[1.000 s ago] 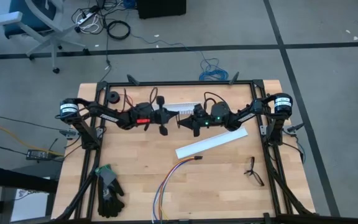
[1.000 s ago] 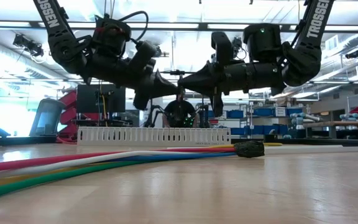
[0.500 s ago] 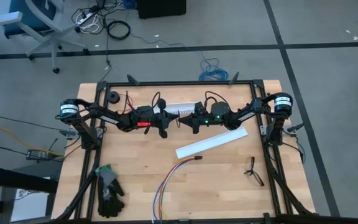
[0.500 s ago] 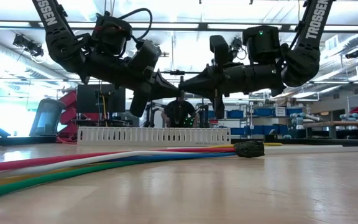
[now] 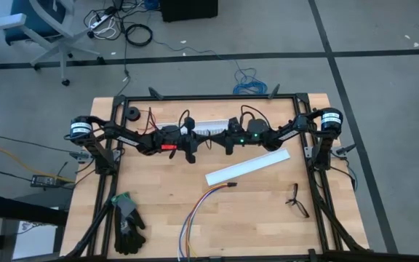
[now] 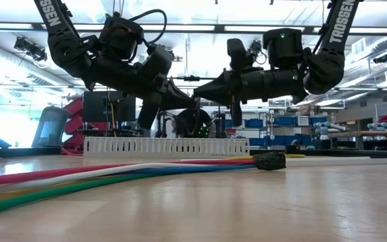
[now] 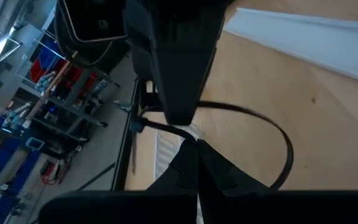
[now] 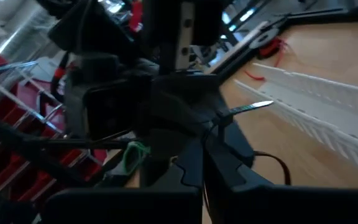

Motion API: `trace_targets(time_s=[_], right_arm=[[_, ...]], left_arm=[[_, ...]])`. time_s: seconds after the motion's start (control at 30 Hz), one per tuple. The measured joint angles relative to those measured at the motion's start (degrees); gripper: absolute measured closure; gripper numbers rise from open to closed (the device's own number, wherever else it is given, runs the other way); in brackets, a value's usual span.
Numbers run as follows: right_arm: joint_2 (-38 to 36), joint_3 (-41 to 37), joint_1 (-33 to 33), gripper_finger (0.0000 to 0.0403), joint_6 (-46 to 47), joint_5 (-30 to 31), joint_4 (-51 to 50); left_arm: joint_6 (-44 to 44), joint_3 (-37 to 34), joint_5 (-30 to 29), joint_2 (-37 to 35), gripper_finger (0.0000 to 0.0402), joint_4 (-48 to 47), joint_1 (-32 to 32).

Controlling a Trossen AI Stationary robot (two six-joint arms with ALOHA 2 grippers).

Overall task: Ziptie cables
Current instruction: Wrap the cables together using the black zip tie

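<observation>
My two grippers meet tip to tip in the air over the table's far middle. The left gripper (image 5: 203, 141) comes from the left, the right gripper (image 5: 214, 142) from the right, and both are shut on the ziptie (image 7: 283, 144). The ziptie is a thin black strip bent into a loop beside the fingertips. Its pale tail (image 8: 248, 109) sticks out past my right fingers. The cables (image 5: 193, 212), a loose bundle of coloured wires, lie flat on the table near its front edge. Neither gripper touches them. In the low view the cables (image 6: 79, 177) run across the foreground. My left gripper pinches the ziptie strip (image 7: 166, 129) between its fingertips, coming almost level from the table's left. The ziptie is clear of the table and loops out to one side. My right gripper pinches the ziptie close to its tail (image 8: 224, 119), coming level from the table's right. Which part lies between the pads is hidden by the fingers.
One plain white strip lies slanted at centre right, a white slotted channel lies under the grippers. A black glove (image 5: 128, 223) is at the front left and a small black forked object (image 5: 295, 200) at the right. A person (image 6: 193, 124) sits beyond the far edge.
My left gripper has rolled a little about its own pointing line, and its tip has dipped slightly. It stays against the right gripper's tip. Both stay shut on the ziptie.
</observation>
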Motion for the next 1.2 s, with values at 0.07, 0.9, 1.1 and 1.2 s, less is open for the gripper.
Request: trace_targets(time_s=[0.07,0.9,1.1,1.2], right_arm=[[0.0,0.0,0.0,0.0403,-0.3,-0.6,0.3],[0.0,-0.1,-0.7,0.0298,-6.9,-11.1,-5.4],[0.0,-0.1,-1.6,0.0299,-5.7,-16.5,-4.5],[0.0,-0.1,-2.4,0.0300,-5.3,-17.6,-3.8]], left_arm=[[0.0,0.0,0.0,0.0,0.0401,0.4,0.0],[-6.7,0.0,6.0,0.0,0.0401,0.4,2.4],[-6.7,-0.1,6.1,-0.1,0.0401,-0.2,2.4],[-6.7,-0.1,6.9,-0.1,0.0401,-1.9,2.4]])
